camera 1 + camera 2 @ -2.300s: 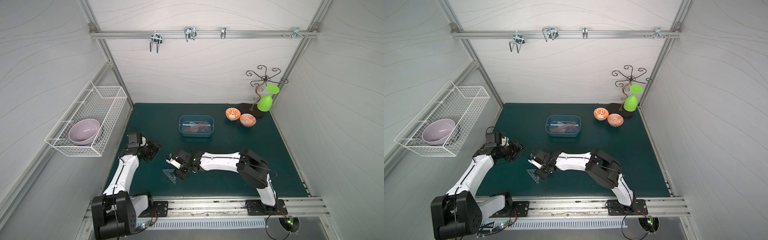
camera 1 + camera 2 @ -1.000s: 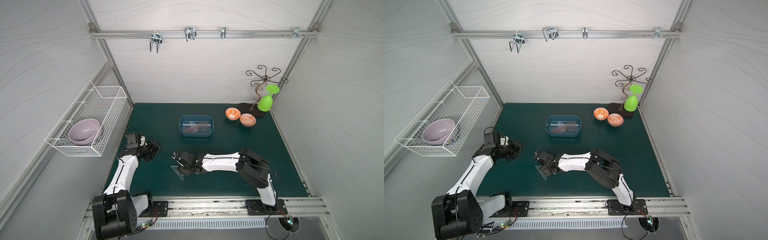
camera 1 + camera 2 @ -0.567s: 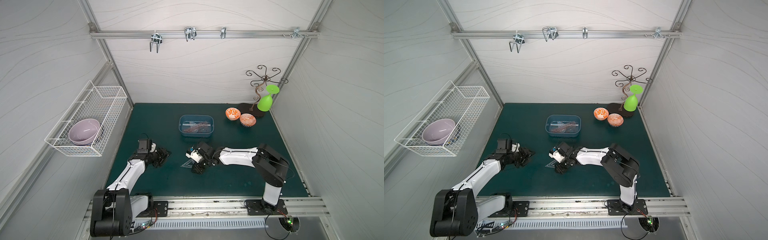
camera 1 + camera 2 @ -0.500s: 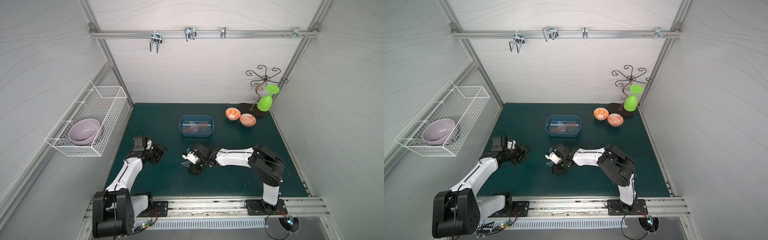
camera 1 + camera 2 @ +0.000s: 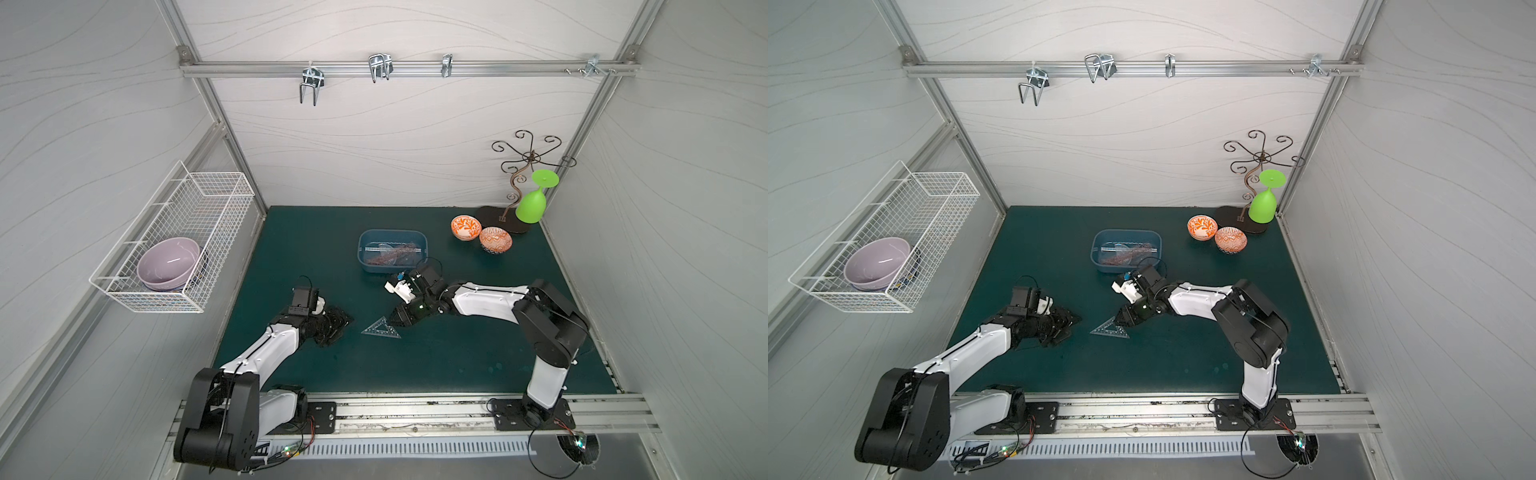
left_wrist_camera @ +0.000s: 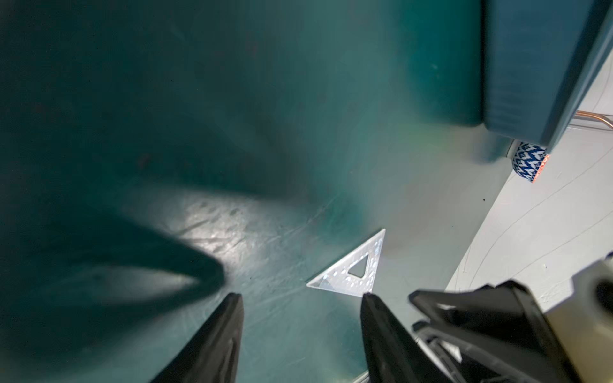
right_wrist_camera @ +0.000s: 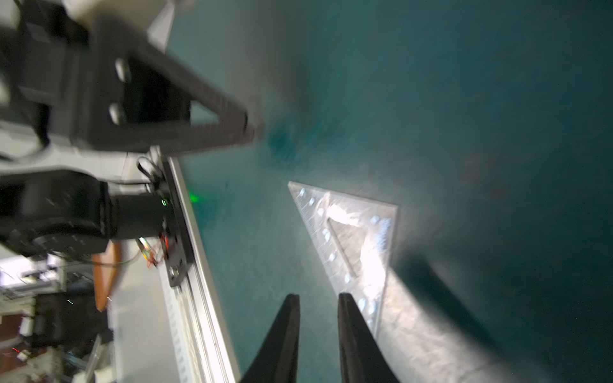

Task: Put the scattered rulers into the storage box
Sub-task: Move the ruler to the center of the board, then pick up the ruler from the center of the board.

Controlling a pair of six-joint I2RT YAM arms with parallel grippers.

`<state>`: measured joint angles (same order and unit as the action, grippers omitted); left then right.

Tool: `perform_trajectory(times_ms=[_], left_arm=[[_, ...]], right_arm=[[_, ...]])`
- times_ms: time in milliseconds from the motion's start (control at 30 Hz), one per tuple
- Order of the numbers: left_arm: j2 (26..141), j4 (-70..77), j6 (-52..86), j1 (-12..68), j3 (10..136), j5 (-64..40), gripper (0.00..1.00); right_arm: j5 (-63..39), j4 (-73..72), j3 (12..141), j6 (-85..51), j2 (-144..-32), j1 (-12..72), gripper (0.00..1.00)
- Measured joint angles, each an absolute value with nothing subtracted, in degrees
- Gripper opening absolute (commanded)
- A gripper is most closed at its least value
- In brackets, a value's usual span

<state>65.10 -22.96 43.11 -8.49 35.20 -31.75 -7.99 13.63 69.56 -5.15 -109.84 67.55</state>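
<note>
A clear triangle ruler [image 5: 381,328] [image 5: 1109,329] lies flat on the green mat, in front of the dusty-blue storage box [image 5: 362,243] [image 5: 1096,245]. Several rulers [image 5: 395,257] lie inside the box. My right gripper [image 5: 400,322] [image 7: 318,296] is low at the triangle's [image 7: 351,238] right corner. Its jaws stand a narrow gap apart with only mat between them, and one finger lies along the ruler's edge. My left gripper [image 5: 337,324] [image 6: 302,296] is open and empty, just left of the triangle [image 6: 351,268].
Two patterned bowls [image 5: 465,226] [image 5: 495,240] and a wire stand with a green goblet [image 5: 534,199] are at the back right. A white wire basket [image 5: 187,232] with a purple bowl hangs on the left wall. The front rail [image 7: 185,265] is close.
The triangle ruler has slid from the front left toward the mat's middle with my right gripper, whose jaws have narrowed. My left gripper has moved right, closer to the triangle.
</note>
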Motion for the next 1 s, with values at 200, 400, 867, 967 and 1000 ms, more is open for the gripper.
perform_trajectory(times_ms=[200,400,867,967,1000], left_arm=[[65.12,-22.63,43.16,-8.45,35.20,-31.77,0.56],[65.52,-21.89,43.40,-7.73,34.89,-31.75,0.56],[65.95,-17.34,46.98,2.31,27.35,-29.08,0.58],[66.87,-16.05,47.42,4.71,25.80,-28.67,0.61],[67.20,-15.68,47.51,5.23,25.41,-28.62,0.62]], right_arm=[[-12.01,12.73,66.41,-6.92,-110.08,63.24,0.35],[-14.20,10.07,64.53,-7.64,-109.54,61.23,0.35],[-24.80,8.01,58.74,-12.27,-103.11,53.80,0.29],[-29.98,4.45,58.81,-15.27,-103.74,49.84,0.25],[-31.20,3.60,59.00,-15.90,-104.27,48.77,0.25]])
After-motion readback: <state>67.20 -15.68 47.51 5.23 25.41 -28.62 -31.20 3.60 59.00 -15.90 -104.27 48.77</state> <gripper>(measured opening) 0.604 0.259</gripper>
